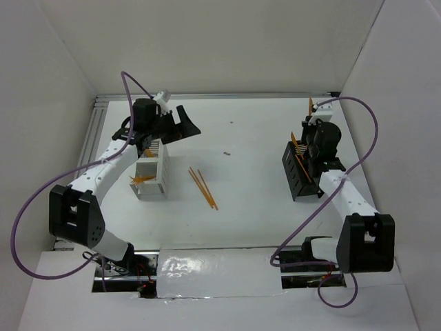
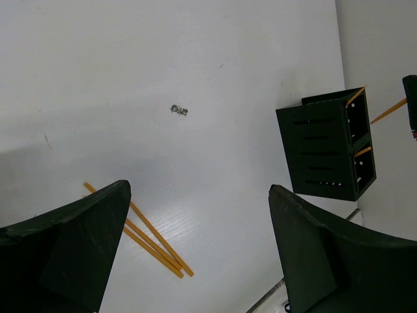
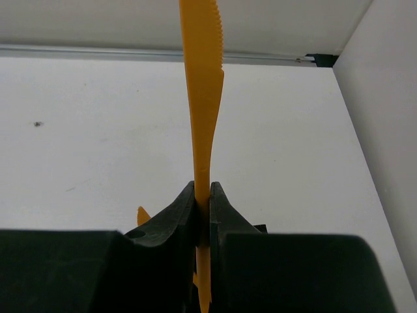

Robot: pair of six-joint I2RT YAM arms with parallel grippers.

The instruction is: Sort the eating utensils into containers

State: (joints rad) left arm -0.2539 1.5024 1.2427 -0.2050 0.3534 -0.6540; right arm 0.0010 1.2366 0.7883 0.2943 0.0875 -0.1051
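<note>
My right gripper (image 3: 203,197) is clamped on 1 serrated orange knife (image 3: 203,98), blade upright, at the far end of the black caddy (image 1: 298,172). My left gripper (image 2: 199,195) hangs with its fingers wide apart, just beyond the white caddy (image 1: 153,176). 3 orange sticks (image 1: 203,187) lie on the table (image 1: 248,172) between the 2 caddies.

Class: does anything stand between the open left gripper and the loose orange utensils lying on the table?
Nothing visible does. The left gripper hangs open above the table, and the loose orange utensils lie uncovered on it, apart from the white caddy.
</note>
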